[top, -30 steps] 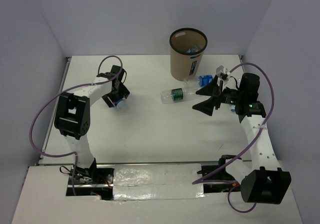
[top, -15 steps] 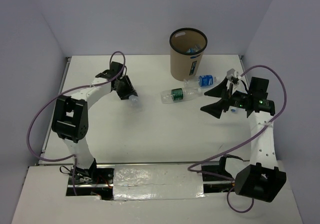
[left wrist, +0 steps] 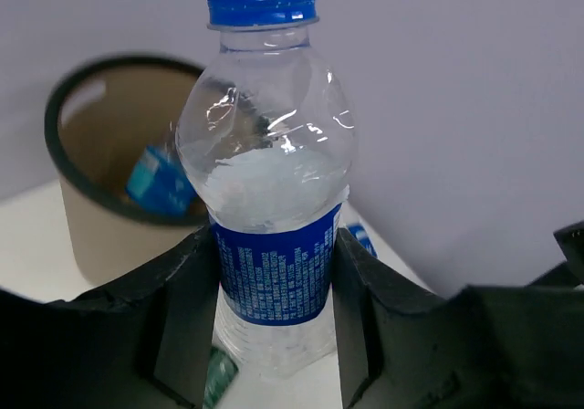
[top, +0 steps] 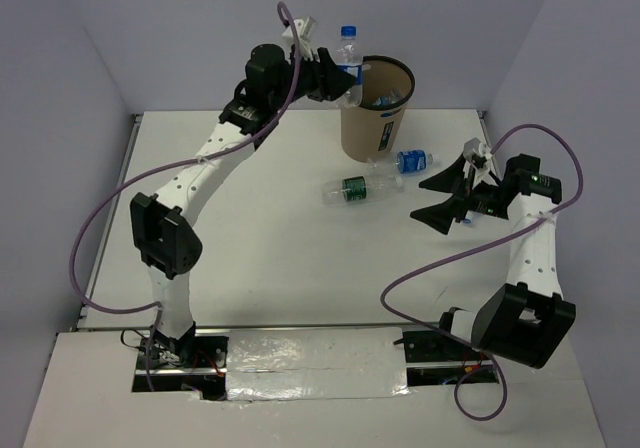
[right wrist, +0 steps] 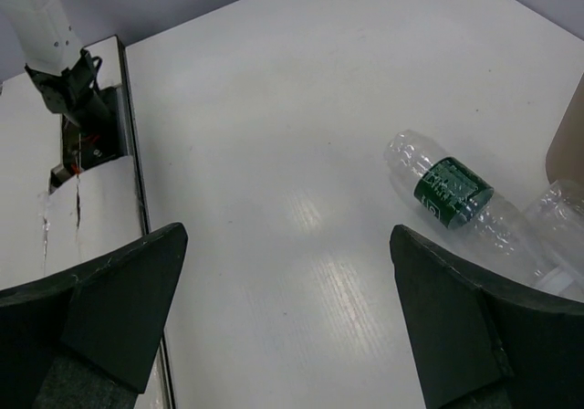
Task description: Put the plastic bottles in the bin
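Note:
My left gripper (top: 344,72) is raised beside the left rim of the tan bin (top: 373,128), shut on a clear blue-labelled plastic bottle (top: 348,48) held upright. In the left wrist view both fingers (left wrist: 187,304) press the label of this bottle (left wrist: 274,199), with the bin (left wrist: 87,231) behind and another blue-labelled bottle (left wrist: 157,181) inside it. A green-labelled bottle (top: 352,189) lies on the table in front of the bin, and a blue-labelled one (top: 412,160) lies at the bin's right foot. My right gripper (top: 441,196) hovers open right of the green-labelled bottle (right wrist: 452,190), nothing between its fingers.
White table (top: 300,258) with grey walls close at the left, back and right. A taped strip (top: 315,363) and the arm bases run along the near edge. The left arm's base (right wrist: 68,89) shows in the right wrist view.
My left arm has swung up from the table's left side to the bin's rim, carrying the blue-labelled bottle. The right arm drifted slightly right, still open.

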